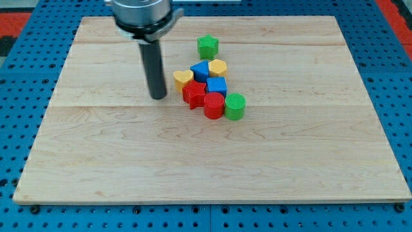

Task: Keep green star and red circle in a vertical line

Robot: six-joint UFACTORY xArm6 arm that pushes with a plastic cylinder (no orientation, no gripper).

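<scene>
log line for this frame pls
tip: left of cluster, touching nothing | green star: apart, top | red circle: cluster bottom, roughly under star

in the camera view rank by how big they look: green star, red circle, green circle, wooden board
1. wooden board, by far
2. red circle block and green circle block, too alike to rank
3. green star block, slightly smaller, though it lies farther up the view

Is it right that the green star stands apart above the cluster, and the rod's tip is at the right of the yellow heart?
Not quite. The camera view shows the green star standing apart above the cluster, but my tip is at the view's left of the yellow heart, not its right, with a small gap between them.
</scene>
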